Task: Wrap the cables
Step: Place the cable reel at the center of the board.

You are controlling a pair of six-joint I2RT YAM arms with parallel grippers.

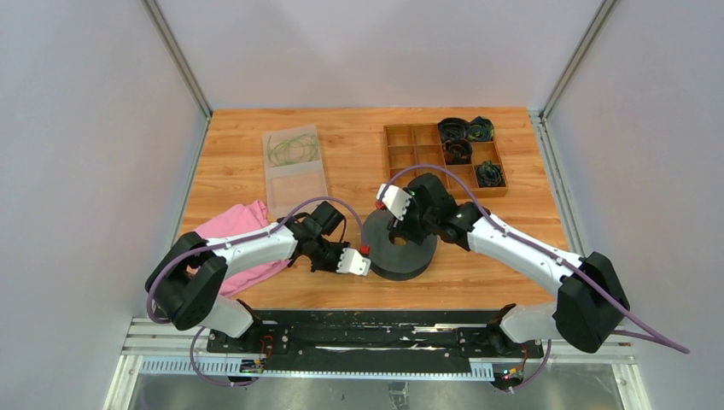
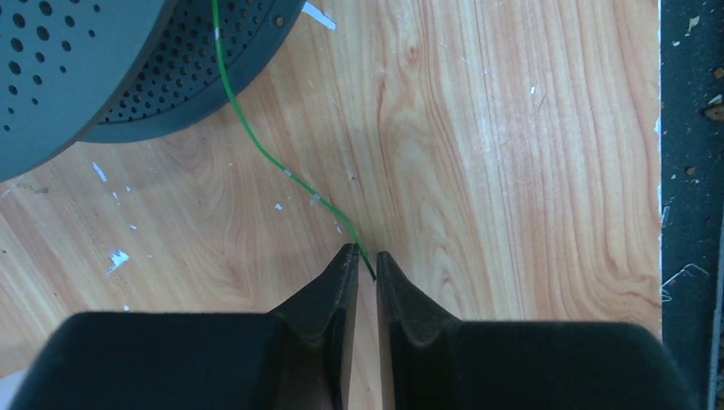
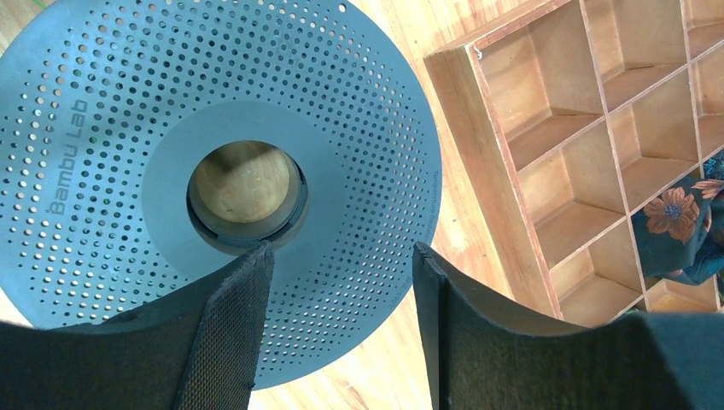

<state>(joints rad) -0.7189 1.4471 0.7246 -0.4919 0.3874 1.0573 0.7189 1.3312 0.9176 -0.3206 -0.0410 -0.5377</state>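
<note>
A thin green cable (image 2: 256,145) runs from the big black perforated spool (image 2: 85,68) across the wood to my left gripper (image 2: 365,256). Its loose end lies in the narrow gap between the two fingertips, which stand almost together with wood still showing between them. In the top view the left gripper (image 1: 365,256) sits low at the spool's (image 1: 401,248) left edge. My right gripper (image 3: 337,248) is open above the spool (image 3: 128,128), one finger by the hub hole, the other past the rim. More green cables (image 1: 292,149) lie coiled in a clear tray.
The clear tray (image 1: 294,184) stands at the back left. A wooden compartment box (image 1: 401,158) at the back right holds several small bundled dark cloths; its edge (image 3: 495,111) lies close to the right fingers. A pink cloth (image 1: 243,226) lies under the left arm.
</note>
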